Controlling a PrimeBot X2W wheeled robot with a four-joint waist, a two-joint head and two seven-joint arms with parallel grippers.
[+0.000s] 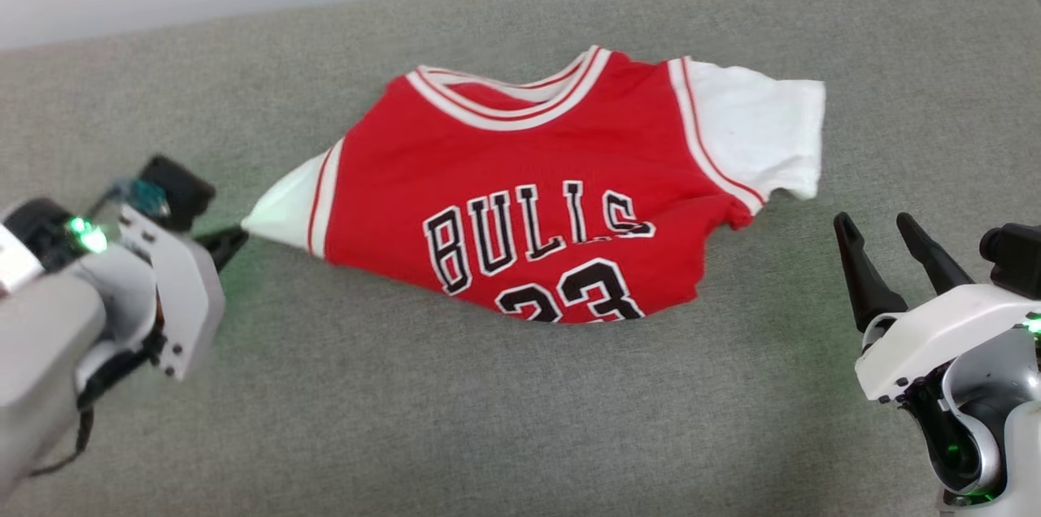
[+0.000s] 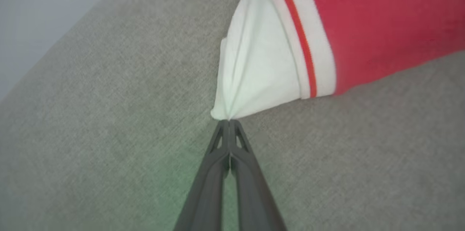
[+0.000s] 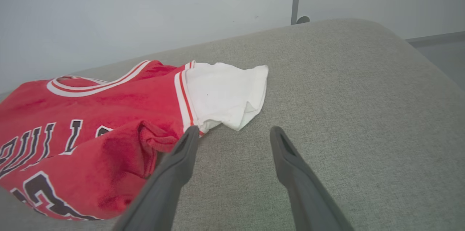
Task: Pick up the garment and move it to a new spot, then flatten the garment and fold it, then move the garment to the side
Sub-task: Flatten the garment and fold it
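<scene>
- Red and white, the garment [image 1: 561, 175] lies print-up on the grey woven cushion [image 1: 455, 419], with its neckline toward the far edge.
- We see our left gripper [image 2: 229, 124] pinched fully together on the tip of one white sleeve [image 2: 254, 71], which is drawn to a taut point.
- Our right gripper [image 3: 234, 133] stands parted and holds nothing, just beside the other sleeve [image 3: 221, 93].
</scene>
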